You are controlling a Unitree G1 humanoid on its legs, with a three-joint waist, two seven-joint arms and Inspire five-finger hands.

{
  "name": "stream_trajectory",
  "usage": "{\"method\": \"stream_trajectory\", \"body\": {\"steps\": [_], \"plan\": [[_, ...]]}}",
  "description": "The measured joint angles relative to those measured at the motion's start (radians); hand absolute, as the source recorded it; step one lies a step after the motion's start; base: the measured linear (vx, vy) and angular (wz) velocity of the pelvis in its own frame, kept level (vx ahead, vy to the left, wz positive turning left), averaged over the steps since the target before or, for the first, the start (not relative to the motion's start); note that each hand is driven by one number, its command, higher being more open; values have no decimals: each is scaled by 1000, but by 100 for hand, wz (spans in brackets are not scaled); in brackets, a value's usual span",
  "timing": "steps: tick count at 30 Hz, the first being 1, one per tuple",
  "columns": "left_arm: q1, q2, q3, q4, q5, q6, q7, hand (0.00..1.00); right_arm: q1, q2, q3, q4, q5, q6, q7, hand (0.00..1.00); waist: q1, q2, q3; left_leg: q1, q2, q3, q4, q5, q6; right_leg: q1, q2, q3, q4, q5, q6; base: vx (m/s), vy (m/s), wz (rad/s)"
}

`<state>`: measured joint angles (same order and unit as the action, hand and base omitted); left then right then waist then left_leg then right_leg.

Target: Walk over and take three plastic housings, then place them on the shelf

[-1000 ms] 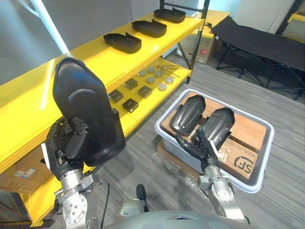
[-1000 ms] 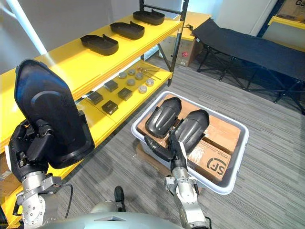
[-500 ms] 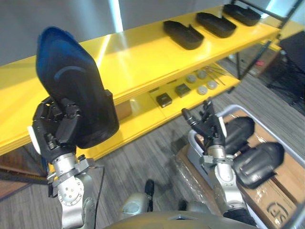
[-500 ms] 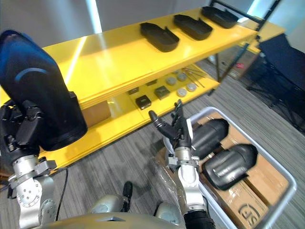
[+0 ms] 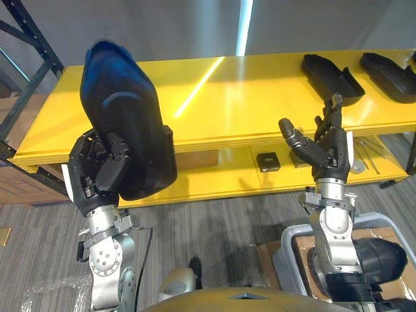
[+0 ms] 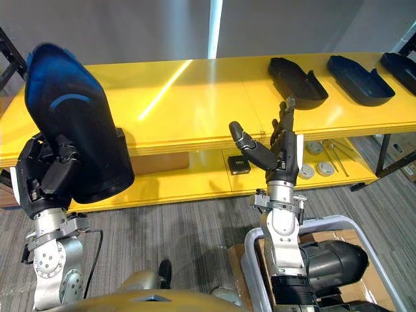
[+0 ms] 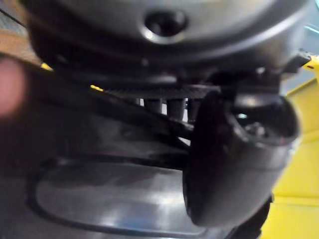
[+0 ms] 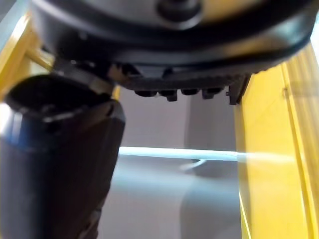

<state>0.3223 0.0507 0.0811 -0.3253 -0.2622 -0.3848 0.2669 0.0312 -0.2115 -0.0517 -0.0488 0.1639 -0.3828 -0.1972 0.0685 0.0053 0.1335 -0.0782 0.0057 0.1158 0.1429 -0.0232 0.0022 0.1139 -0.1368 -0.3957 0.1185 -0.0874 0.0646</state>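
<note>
Placing step: my left hand (image 5: 97, 175), fingers curled round a dark plastic housing (image 5: 127, 123), holds it upright before the yellow shelf (image 5: 247, 97). My right hand (image 5: 331, 156) is raised, fingers spread (empty). Next I'd lay it flat there.

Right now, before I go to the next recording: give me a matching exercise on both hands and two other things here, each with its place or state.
Things:
1. left hand
2. right hand
3. small black box
4. loose housing

Places or states:
A. lies in the grey bin
B. fingers curled round a black housing held upright
C. sits on the lower yellow shelf
D. fingers straight, holding nothing

Pairs: 1-B, 2-D, 3-C, 4-A
</note>
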Motion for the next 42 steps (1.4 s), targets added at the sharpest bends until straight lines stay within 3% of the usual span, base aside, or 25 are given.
{"method": "stream_trajectory", "body": {"steps": [8,10,12,14,15,16,17,19,21,22,25,26,27,28,29,30,33,37,42], "plan": [[1,7,-20,-1,-2,0,-36,0,50,95,-19,-7,1,-20,-18,100,-27,-4,-1,53,-9,31,-90,24,-1,4,-4,48,-16,7,-8,-6,5,-12],[3,7,-35,-1,-2,0,-41,0,72,102,-18,-8,1,-25,-20,100,-37,-3,0,42,-7,46,-67,-1,-7,1,-5,56,-18,6,-8,-44,8,-11],[6,7,-46,-1,-2,0,-52,0,90,100,-17,-15,5,-25,-13,100,-41,8,6,-24,25,69,112,-98,-13,-1,12,81,-1,-33,-3,-73,-8,-38],[7,8,-58,3,-1,0,-49,0,117,97,-16,-43,20,-35,-8,100,-46,39,24,-44,63,80,226,-131,-18,8,35,104,20,-61,-19,-84,-9,-33],[2,9,-59,3,22,-1,-43,0,135,96,-14,-49,43,-62,-3,100,-55,58,41,-107,97,69,385,-140,-32,9,43,119,32,-71,-16,-139,60,-33],[5,9,-57,4,60,-1,-24,0,143,89,-16,-49,60,-65,7,100,-61,72,55,-151,126,64,510,-123,-75,16,48,143,53,-82,-18,-135,63,-36],[5,10,-51,4,80,-1,-10,0,147,88,-20,-49,60,-65,18,100,-64,66,63,-167,131,66,544,-107,-97,25,41,154,56,-81,-21,-28,43,-54],[-8,40,-42,4,115,-5,15,0,165,91,-40,-63,67,-82,58,100,-85,63,60,-148,146,77,455,-125,-66,27,3,160,57,-73,-16,48,47,-33],[-33,58,-50,4,121,-8,14,0,180,91,-52,-96,111,-92,74,100,-106,61,61,-123,176,76,287,-113,-61,16,-31,184,73,-79,-7,49,120,-24],[-50,59,-68,4,119,-8,15,0,195,90,-55,-120,119,-103,80,100,-107,56,61,-105,194,68,182,-78,-69,0,-59,206,91,-87,7,73,189,-41],[-60,59,-104,5,118,-7,13,0,196,87,-48,-126,120,-127,88,100,-112,60,57,-57,214,33,92,-22,-101,-16,-105,269,134,-107,65,164,387,-58],[-52,58,-120,4,116,-7,12,0,195,74,-36,-125,120,-127,88,100,-108,82,42,-21,214,3,82,-20,-101,-21,-110,307,140,-116,93,171,470,-86],[-51,68,-122,7,109,-3,7,0,190,73,-13,-112,119,-127,84,100,-106,72,25,-12,184,-7,100,7,-165,-27,-132,339,135,-113,124,166,471,-77],[-50,75,-121,6,100,5,0,0,198,84,5,-111,119,-125,75,100,-106,54,9,-11,157,8,111,-7,-146,-25,-161,348,120,-106,125,164,418,-48],[-52,77,-119,1,61,23,-24,0,205,107,34,-106,119,-125,55,100,-105,13,-15,-15,127,36,114,-27,-126,-26,-202,345,91,-65,133,141,343,-36],[-59,74,-118,1,19,46,-35,0,193,120,70,-90,118,-125,50,100,-101,4,-20,-7,125,64,114,-33,-113,-38,-210,316,81,-1,119,127,314,-40],[-61,79,-77,1,-25,99,-49,0,171,157,135,-71,97,-124,38,100,-88,4,-19,42,133,122,73,-30,-96,-43,-206,188,43,108,111,66,222,-53],[-93,85,-19,0,-101,124,-34,0,153,170,148,-70,44,-111,54,100,-90,-22,-33,48,129,175,61,-36,-92,-43,-174,138,-43,127,100,-13,43,-41],[-148,80,-30,-26,-172,142,-4,0,185,125,113,-20,-13,-72,70,100,-107,7,-33,49,145,173,17,-17,-113,-57,-153,123,-52,92,95,-65,-75,-4]]}}
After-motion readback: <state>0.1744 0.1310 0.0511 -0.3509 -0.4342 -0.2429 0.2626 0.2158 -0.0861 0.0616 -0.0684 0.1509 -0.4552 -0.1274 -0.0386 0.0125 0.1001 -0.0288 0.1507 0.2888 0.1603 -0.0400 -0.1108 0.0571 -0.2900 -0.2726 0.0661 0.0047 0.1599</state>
